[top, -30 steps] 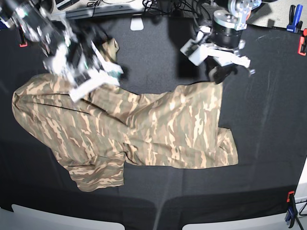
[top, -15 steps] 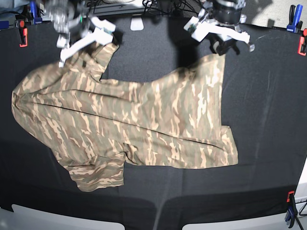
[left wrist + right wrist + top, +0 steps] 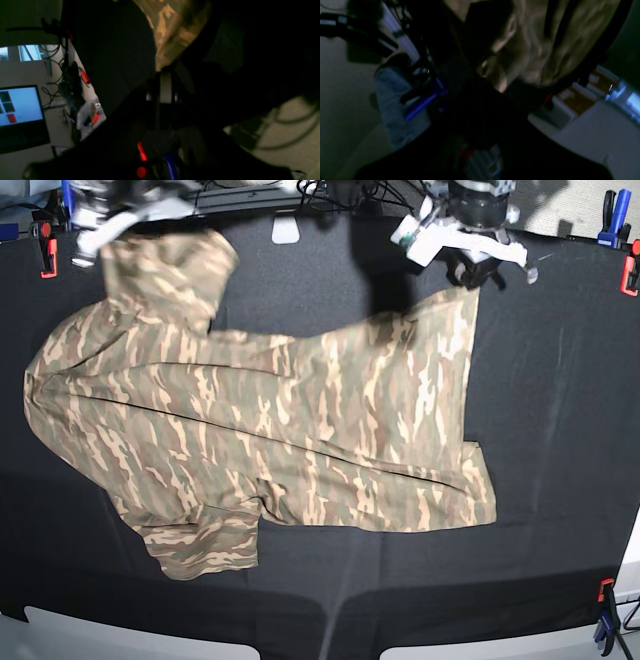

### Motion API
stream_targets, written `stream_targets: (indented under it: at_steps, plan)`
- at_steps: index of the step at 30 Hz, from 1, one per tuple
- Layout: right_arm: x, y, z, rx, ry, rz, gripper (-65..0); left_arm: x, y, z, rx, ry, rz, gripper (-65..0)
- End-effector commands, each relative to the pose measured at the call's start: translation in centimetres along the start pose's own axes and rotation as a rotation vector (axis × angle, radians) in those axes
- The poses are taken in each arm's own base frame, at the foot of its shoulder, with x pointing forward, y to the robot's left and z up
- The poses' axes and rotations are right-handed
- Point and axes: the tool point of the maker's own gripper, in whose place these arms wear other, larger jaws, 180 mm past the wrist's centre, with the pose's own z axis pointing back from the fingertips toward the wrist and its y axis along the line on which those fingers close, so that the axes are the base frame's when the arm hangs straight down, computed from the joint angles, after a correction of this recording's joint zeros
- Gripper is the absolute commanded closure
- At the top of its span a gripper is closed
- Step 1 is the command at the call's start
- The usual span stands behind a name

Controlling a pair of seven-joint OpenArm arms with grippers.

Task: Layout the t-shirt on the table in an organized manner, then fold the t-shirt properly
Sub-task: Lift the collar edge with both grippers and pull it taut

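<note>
The t-shirt (image 3: 270, 430) is lying across the middle of the black tabletop (image 3: 560, 430), with its far edge being drawn toward the back of the tabletop by both arms. Compared with one second ago, the right hand (image 3: 100, 235) has moved from the upper chest area out to the far left corner in the base view, and the fabric it is carrying is now spreading into a broad flap where a narrow bunched ridge was standing before. The left hand (image 3: 470, 275) has also moved back, and the corner of cloth beneath it is now reaching further up the tabletop than it was. In the left wrist view, a strip of camouflage fabric (image 3: 175, 32) is running into the dark area of the hand, so this hand is judged to be clamped on the t-shirt; the fingers themselves are too dark to make out. In the right wrist view, blurred fabric (image 3: 545, 45) is hanging close to the camera, which suggests a grip on the cloth, but the jaw position cannot be told. The near hem and the lower sleeve (image 3: 205, 545) are remaining unchanged and folded. In judgement, the layout stage is progressing: the upper edge is being tensioned, while the wrinkled lower portion is not yet flattened and folding is not yet begun.
</note>
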Motion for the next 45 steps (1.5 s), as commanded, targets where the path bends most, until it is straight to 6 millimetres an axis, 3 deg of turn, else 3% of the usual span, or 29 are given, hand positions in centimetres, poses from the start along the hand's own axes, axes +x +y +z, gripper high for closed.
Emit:
stream_targets:
  at_steps: [1, 7, 13, 21, 25, 32, 37, 45]
  plan:
    - [-0.6, -0.8, 0.4, -0.04, 0.018, -0.027, 0.0, 0.0, 0.4, 0.5, 0.013, -0.006, 0.006, 0.0]
    - [-2.5, -0.7, 1.1, -0.084, 0.064, -0.26, 0.0, -0.4, -0.8, 1.3, -0.023, 0.0, 0.003, 0.0]
    - [-1.7, -0.4, 1.3, -0.102, 0.067, -0.438, 0.0, -0.6, -0.7, 1.2, -0.021, -0.003, -0.008, 0.0]
    - [-2.1, -0.8, 1.1, -0.114, 0.067, -0.668, 0.0, -3.3, 0.5, 1.0, -0.006, 0.029, -0.118, 0.0]
    - [-2.3, -1.1, -0.4, -0.106, 0.064, -0.752, 0.0, -5.2, 1.1, 1.1, 0.005, 0.098, -0.155, 0.0]
    - [-4.8, 0.7, -2.6, -0.046, 0.135, -0.798, 0.0, -7.6, 0.8, 2.6, 0.003, 0.147, -0.214, 0.0]
    - [-5.7, 1.8, -2.1, -0.021, 0.155, -0.768, 0.0, -8.5, -0.7, 4.1, -0.053, 0.171, -0.226, 0.0]
    - [-6.8, 6.8, 0.2, 0.13, 0.212, -0.69, 0.0, -9.8, -1.8, 5.3, -0.097, 0.217, -0.235, 0.0]
